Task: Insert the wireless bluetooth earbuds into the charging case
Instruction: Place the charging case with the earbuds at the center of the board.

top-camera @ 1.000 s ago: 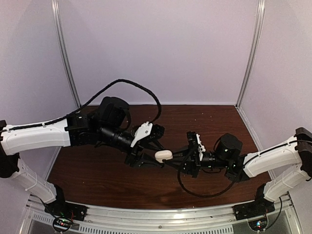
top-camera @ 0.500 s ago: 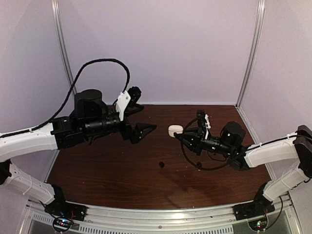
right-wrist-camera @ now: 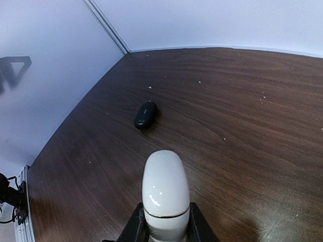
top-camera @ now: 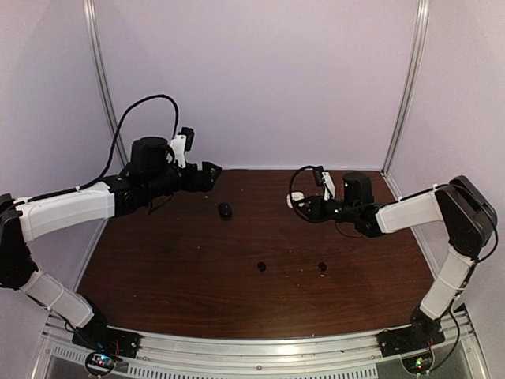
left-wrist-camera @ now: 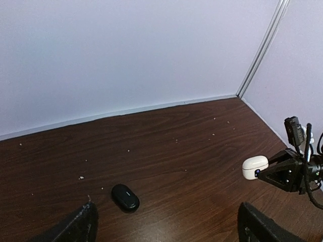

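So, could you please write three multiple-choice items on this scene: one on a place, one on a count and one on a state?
1. Where is the black case? A) lying on the table, nothing touching it; B) stacked on the white case; C) against the right wall.
2. How many black earbuds lie on the table? A) none; B) two; C) four.
3. What is the right gripper doing? A) open, empty; B) shut on the white case; C) pressing the table.
Answers: 1 A, bare wood surrounds it; 2 B, two dark specks lie near the table's middle; 3 B, its fingers clamp the case's sides.
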Action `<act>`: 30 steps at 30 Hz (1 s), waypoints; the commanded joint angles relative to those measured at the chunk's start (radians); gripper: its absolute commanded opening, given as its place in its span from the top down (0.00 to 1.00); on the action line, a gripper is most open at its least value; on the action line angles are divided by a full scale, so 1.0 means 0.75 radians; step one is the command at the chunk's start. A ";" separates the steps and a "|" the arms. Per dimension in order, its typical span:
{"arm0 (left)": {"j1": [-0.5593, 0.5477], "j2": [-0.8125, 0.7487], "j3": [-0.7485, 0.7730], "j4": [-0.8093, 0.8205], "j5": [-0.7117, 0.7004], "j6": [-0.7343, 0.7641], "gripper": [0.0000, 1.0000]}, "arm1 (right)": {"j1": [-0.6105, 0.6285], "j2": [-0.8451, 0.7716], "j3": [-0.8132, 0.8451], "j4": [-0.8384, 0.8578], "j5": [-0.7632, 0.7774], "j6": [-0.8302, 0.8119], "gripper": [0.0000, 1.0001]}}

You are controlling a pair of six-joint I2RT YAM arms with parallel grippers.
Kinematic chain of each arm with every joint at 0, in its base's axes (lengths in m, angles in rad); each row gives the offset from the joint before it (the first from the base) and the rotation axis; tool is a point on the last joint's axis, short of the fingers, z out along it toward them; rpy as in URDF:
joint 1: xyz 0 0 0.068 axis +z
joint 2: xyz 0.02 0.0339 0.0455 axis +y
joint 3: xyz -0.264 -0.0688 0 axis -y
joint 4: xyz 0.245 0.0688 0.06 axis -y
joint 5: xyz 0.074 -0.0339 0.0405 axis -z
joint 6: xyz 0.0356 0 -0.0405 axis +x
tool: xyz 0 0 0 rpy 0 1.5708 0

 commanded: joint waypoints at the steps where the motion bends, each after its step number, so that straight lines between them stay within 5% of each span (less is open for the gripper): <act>1: 0.055 0.144 0.085 -0.023 0.089 -0.065 0.02 | -0.047 0.136 0.136 -0.192 -0.004 0.020 0.95; 10: 0.168 0.363 0.156 -0.007 0.247 -0.119 0.02 | -0.112 0.421 0.346 -0.316 -0.020 0.037 0.93; 30: 0.235 0.755 0.469 -0.326 0.320 0.155 0.02 | -0.214 0.497 0.490 -0.536 0.077 -0.088 0.54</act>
